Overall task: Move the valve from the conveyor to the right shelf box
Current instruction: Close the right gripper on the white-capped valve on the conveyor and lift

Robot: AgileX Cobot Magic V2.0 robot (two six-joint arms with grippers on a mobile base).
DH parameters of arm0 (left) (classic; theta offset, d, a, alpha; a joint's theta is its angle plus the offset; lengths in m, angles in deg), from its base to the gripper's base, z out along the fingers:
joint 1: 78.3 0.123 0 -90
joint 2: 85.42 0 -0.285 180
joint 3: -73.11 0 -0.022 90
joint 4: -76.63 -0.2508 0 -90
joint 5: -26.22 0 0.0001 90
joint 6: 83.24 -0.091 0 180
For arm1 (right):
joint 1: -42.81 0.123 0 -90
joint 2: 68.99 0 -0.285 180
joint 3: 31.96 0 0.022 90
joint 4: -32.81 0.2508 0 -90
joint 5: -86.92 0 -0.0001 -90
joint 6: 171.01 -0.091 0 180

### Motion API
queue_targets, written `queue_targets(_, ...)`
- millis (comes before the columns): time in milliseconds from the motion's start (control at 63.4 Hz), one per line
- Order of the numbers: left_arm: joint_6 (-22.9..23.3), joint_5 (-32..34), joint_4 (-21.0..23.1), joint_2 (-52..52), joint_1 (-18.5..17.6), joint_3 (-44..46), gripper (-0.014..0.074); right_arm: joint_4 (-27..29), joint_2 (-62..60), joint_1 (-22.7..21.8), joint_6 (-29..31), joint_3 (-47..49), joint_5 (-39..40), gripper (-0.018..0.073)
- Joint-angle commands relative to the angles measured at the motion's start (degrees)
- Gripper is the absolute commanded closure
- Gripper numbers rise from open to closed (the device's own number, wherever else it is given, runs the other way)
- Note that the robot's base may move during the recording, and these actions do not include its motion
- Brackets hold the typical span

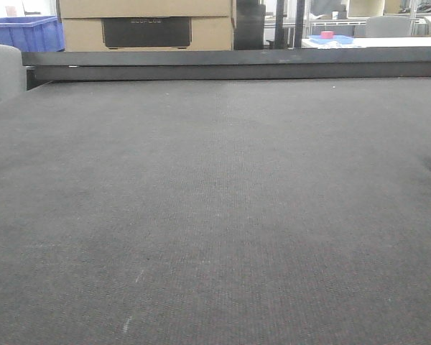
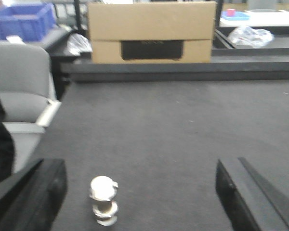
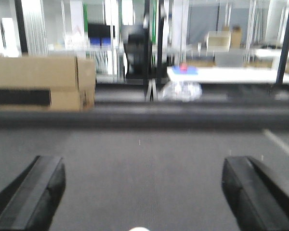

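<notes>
Low, left end effector [image 2: 139, 172] short of valve [image 2: 104, 201]

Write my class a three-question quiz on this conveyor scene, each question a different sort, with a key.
1. True or false: the left gripper is shut on the valve.
2. Beyond the far edge of the conveyor, the left wrist view shows: A) a cardboard box; B) a ladder; C) a red bucket.
3. Fill in: the right gripper is ____ (open or shut).
Key: 1 false, it is open and the valve stands free on the conveyor; 2 A; 3 open.
</notes>
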Motion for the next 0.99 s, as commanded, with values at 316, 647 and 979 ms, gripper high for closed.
queue_targets(316,1.96,-0.37,0.66,1.73,-2.50,0.37,0.0016,-0.71,22.89,0.01,0.60,20.01,-24.19,-0.0010)
queue_targets(647,1.96,-0.48,0.66,1.73,-3.70,0.37,0.0016,-0.71,48.82,1.25,2.77,42.05,-51.36,-0.0010)
queue_targets(979,1.96,-1.86,0.66,1.73,-3.70,0.37,0.0016,-0.71,65.79,1.03,2.77,45.65,-49.75,-0.0010)
